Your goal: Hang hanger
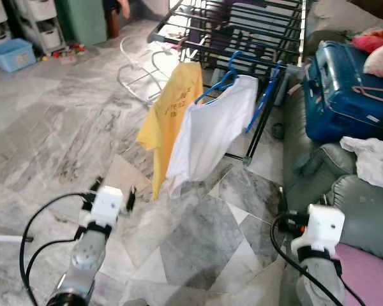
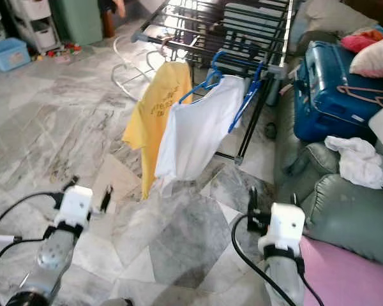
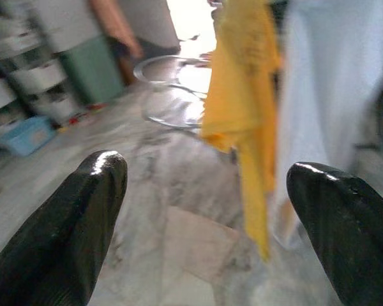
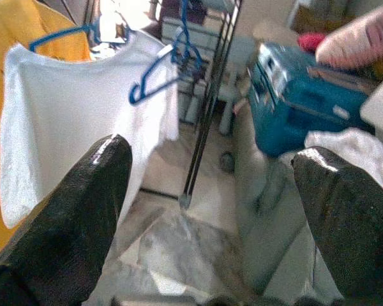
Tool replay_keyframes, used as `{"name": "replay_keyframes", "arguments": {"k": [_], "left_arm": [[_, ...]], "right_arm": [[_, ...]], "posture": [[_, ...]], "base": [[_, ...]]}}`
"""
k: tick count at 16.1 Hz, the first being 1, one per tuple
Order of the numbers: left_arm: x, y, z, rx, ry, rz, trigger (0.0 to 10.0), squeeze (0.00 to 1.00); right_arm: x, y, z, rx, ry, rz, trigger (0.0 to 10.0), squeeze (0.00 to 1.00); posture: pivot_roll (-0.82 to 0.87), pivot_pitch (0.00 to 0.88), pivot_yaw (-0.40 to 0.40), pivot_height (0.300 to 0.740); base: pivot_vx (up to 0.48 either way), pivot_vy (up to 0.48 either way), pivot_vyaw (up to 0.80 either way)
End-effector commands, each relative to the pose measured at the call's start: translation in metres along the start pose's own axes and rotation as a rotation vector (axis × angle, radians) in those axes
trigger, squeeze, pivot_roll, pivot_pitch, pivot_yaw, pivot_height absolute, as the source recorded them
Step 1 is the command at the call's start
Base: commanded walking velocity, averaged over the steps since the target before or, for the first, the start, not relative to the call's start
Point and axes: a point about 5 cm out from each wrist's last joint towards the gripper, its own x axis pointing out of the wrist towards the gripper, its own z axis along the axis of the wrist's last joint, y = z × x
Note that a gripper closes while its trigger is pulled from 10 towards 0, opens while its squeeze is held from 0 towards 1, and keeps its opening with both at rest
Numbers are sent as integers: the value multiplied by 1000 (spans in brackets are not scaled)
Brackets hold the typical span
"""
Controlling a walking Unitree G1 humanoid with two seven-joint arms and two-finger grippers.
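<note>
Blue hanger point(image 1: 225, 81), a thin plastic one with a curved hook, is hanging from the near rail of the black metal drying rack point(image 1: 242, 29) and carrying a limp white T-shirt point(image 1: 210, 134); a second blue hanger point(image 1: 263, 102) is dangling bare at the shirt's right shoulder, against the rack's slanted leg. A yellow T-shirt point(image 1: 169, 118) with dark print is hanging just beside the white one on its left, the two fabrics touching along their edges. The rack's thin bars are running side to side above both shirts. To the right, a hard glossy blue suitcase point(image 1: 345, 95) is lying on a grey-green padded sofa point(image 1: 364, 204), with a crumpled white cloth point(image 1: 373, 159) near it and a pink cushion point(image 1: 380, 60) behind. The floor point(image 1: 64, 127) is polished grey veined marble, lying open and wide on the left side up to a blue plastic bin point(image 1: 13, 54) and white drawers far back. The left pincer point(image 3: 204, 223) is hovering low over the floor, well apart from the shirts, its rounded black fingers point(image 3: 70, 217) spreading wide with nothing between them. The right pincer point(image 4: 210, 217) is hanging near the sofa's edge, likewise gaping wide and carrying nothing.
</note>
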Motion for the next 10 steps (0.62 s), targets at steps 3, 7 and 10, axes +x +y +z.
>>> {"name": "replay_keyframes", "arguments": {"k": [3, 7, 10], "left_arm": [[14, -16, 32, -52, -120, 0, 10000, 0], [27, -11, 53, -6, -180, 82, 10000, 0], [18, -8, 24, 42, -26, 68, 10000, 0]], "right_arm": [[5, -1, 23, -69, -96, 17, 10000, 0], [4, -5, 20, -112, -101, -12, 10000, 0], [3, 1, 6, -41, -22, -6, 10000, 0]], "posture": [[187, 74, -162, 740], [204, 68, -165, 740], [199, 68, -152, 740]], "base": [[0, 0, 0], [0, 0, 0], [0, 0, 0]]}}
